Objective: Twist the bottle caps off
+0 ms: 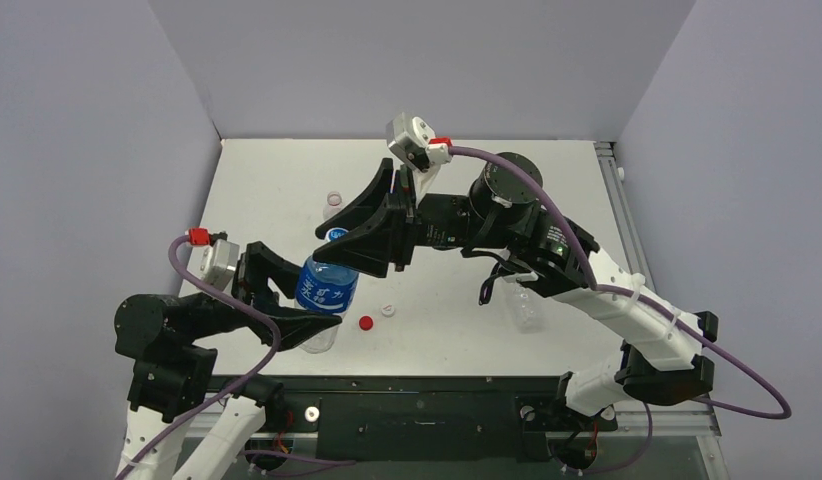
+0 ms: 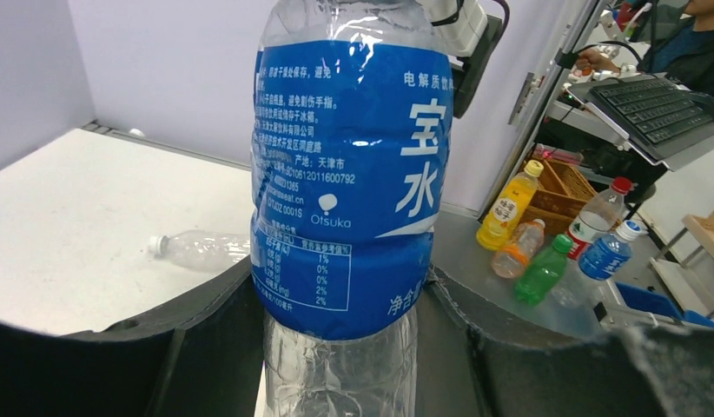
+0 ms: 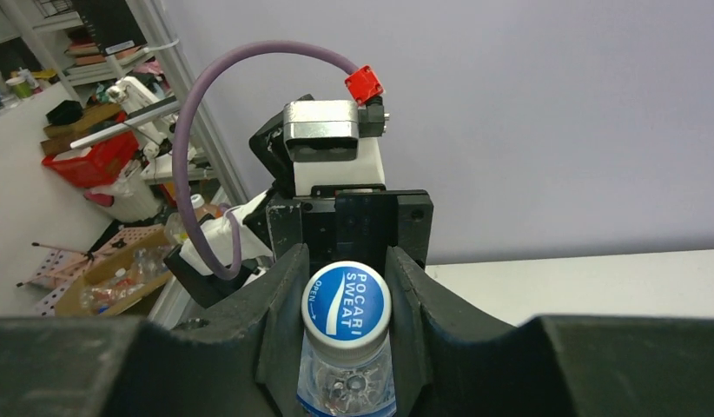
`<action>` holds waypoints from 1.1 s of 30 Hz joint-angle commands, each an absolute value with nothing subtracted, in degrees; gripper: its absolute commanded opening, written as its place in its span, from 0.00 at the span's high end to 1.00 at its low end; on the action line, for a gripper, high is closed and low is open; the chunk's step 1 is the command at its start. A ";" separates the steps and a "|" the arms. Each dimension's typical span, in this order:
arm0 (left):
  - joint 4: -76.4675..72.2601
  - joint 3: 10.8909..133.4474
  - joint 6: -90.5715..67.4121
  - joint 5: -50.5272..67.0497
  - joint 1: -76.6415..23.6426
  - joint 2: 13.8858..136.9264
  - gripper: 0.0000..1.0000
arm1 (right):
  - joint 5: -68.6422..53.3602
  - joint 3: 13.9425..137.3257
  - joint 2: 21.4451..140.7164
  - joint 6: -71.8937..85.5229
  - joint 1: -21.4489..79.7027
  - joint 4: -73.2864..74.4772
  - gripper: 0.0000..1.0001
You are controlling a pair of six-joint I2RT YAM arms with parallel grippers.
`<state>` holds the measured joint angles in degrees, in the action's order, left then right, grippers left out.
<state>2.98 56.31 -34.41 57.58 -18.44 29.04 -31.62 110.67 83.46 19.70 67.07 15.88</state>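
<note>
My left gripper (image 1: 309, 303) is shut on the lower body of an upright clear bottle with a blue label (image 1: 325, 287). In the left wrist view the bottle (image 2: 349, 174) fills the gap between the black fingers (image 2: 206, 347). My right gripper (image 1: 339, 240) reaches in from the right and is shut on the bottle's blue cap (image 3: 346, 301), printed "Pocari Sweat". Its fingers (image 3: 282, 313) press the cap on both sides. A red cap (image 1: 365, 322) and a white cap (image 1: 388, 310) lie loose on the table right of the bottle. Another clear bottle is farther back.
A clear bottle without a label (image 1: 524, 306) lies on its side under the right arm; the left wrist view shows it too (image 2: 197, 249). The white table (image 1: 287, 170) has walls at the back and left. Several coloured bottles (image 2: 545, 261) lie off the table.
</note>
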 commanded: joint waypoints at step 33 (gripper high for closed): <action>12.84 54.46 -5.80 35.80 -18.46 27.76 0.76 | 23.13 125.70 92.41 19.03 78.92 29.53 0.68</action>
<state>13.52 53.89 -6.70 36.75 -18.44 28.25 21.74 124.70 94.39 18.79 78.48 31.86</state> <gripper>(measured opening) 0.504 0.374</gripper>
